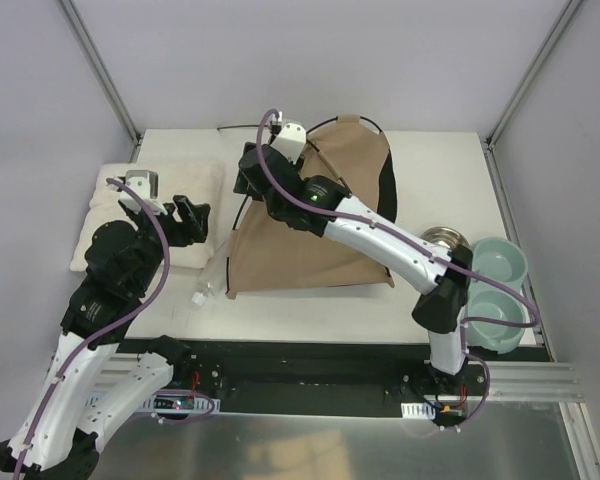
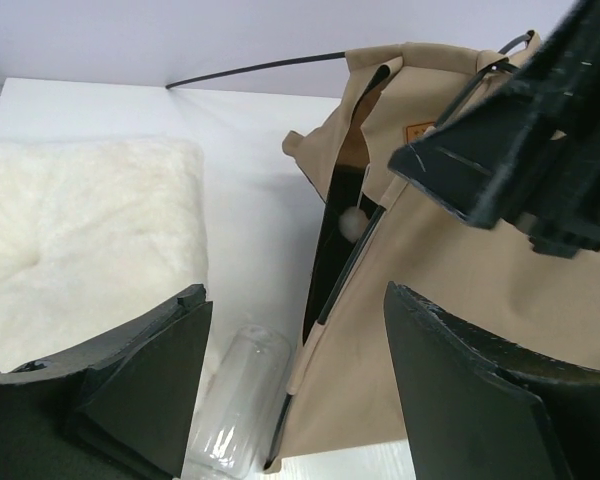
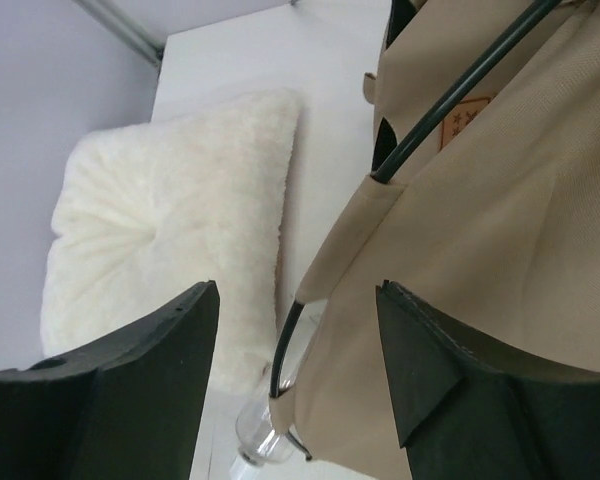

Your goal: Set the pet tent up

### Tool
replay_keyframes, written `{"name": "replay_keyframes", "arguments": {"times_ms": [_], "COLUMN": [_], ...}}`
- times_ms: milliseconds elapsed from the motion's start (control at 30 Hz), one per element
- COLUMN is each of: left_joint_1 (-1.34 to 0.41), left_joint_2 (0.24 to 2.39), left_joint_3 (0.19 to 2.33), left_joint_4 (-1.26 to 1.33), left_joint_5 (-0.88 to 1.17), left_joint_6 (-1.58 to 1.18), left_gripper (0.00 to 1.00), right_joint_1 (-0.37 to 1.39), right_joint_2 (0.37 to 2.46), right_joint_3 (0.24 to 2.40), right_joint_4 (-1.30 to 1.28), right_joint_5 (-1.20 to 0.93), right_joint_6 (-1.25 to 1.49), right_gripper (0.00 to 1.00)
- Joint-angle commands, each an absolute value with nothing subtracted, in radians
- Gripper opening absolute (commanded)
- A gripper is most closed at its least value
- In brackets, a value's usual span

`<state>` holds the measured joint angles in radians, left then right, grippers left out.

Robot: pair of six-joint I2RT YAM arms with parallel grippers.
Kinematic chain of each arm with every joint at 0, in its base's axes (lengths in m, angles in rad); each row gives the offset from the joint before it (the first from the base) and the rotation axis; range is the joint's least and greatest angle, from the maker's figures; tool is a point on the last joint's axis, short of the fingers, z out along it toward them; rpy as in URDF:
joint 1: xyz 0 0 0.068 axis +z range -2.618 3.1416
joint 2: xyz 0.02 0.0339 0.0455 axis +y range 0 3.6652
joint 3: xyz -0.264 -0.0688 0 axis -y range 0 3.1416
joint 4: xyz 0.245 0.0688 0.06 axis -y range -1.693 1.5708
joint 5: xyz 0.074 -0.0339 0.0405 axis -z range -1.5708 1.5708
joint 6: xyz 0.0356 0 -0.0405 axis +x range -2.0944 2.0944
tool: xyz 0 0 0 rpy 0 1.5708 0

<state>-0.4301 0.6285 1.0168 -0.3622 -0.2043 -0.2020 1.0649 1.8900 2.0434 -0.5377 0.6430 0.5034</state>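
The tan pet tent (image 1: 310, 240) lies partly collapsed mid-table, its black lining showing at the right edge. In the left wrist view the tent (image 2: 460, 300) shows its dark doorway slit, white pompom (image 2: 352, 224), brown label (image 2: 416, 131) and a thin black pole (image 2: 250, 68) sticking out to the left. My left gripper (image 1: 193, 220) is open and empty, just left of the tent's left edge (image 2: 295, 370). My right gripper (image 1: 244, 182) is open and empty above the tent's upper left edge (image 3: 298, 340), over a curved pole end (image 3: 285, 350).
A cream fluffy pillow (image 1: 150, 210) lies at the far left. A clear plastic bottle (image 1: 202, 290) lies between the pillow and the tent. A steel bowl (image 1: 442, 238) and a teal double bowl (image 1: 500, 265) stand at the right edge.
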Motion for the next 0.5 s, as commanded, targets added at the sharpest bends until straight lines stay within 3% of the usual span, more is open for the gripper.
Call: {"name": "replay_keyframes", "arguments": {"times_ms": [0, 300, 467], "left_joint_1": [-0.422, -0.423, -0.422], "left_joint_2": [0.583, 0.571, 0.578], "left_joint_3": [1.032, 1.039, 1.042], "left_joint_4": [-0.397, -0.428, -0.428], "left_joint_5": [-0.247, -0.245, -0.242], "left_joint_6": [-0.195, -0.173, -0.166], "left_gripper": [0.72, 0.73, 0.73], "right_joint_1": [1.062, 1.06, 1.057], "right_joint_2": [1.966, 2.051, 2.069], "right_joint_3": [2.203, 2.234, 2.227], "right_joint_4": [-0.632, -0.703, -0.73], "right_joint_5": [0.824, 0.911, 0.917], "right_joint_6": [0.586, 0.637, 0.661], "right_gripper": [0.7, 0.63, 0.52]}}
